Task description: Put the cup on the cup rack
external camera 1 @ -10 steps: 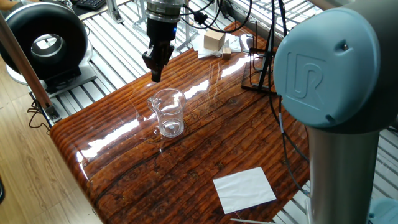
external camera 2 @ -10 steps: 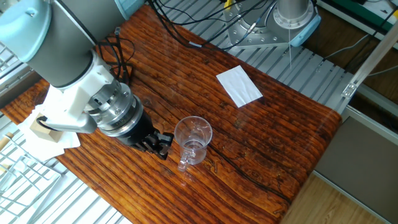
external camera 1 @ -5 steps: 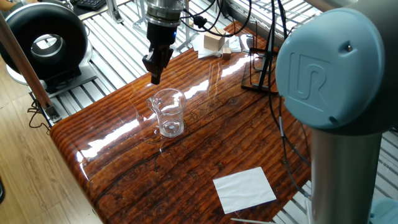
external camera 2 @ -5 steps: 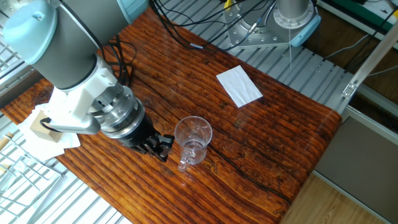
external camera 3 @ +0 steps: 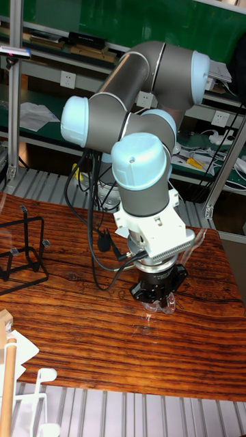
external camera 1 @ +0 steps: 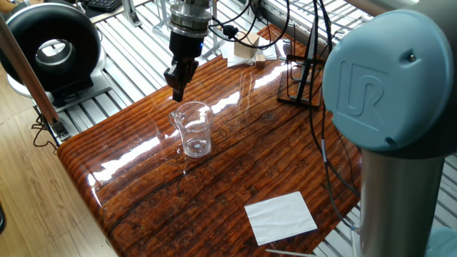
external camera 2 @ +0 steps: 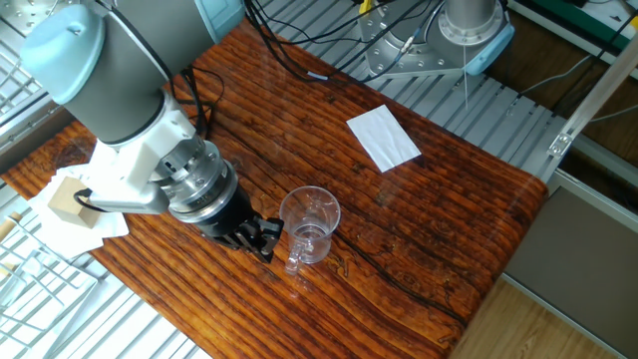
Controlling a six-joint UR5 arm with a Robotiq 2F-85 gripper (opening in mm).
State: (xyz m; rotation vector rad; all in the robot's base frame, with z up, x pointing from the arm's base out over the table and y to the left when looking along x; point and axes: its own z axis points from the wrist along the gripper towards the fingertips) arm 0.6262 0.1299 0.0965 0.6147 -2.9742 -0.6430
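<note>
The cup (external camera 1: pixel 195 129) is a small clear beaker standing upright on the wooden table (external camera 1: pixel 235 157), with its handle toward the gripper. My gripper (external camera 1: pixel 177 91) hangs just behind and to the left of the cup, a little above rim height, with its fingers together and nothing between them. In the other fixed view the gripper (external camera 2: pixel 263 239) is right beside the cup (external camera 2: pixel 310 223), close to it but apart. In the tall fixed view the gripper (external camera 3: pixel 157 300) hides most of the cup (external camera 3: pixel 166 309). The black wire cup rack (external camera 1: pixel 298 80) stands at the table's far corner (external camera 3: pixel 20 256).
A white paper sheet (external camera 1: pixel 280 216) lies near the front table edge. A wooden block (external camera 1: pixel 245 48) rests on papers at the far edge. A black round fan housing (external camera 1: pixel 50 41) sits off the table. Cables (external camera 1: pixel 325 150) trail across the right side. A silver wire rack (external camera 2: pixel 30 284) lies outside the table.
The gripper has crept a little closer to the cup and the arm has shifted with it. The cup has not moved.
</note>
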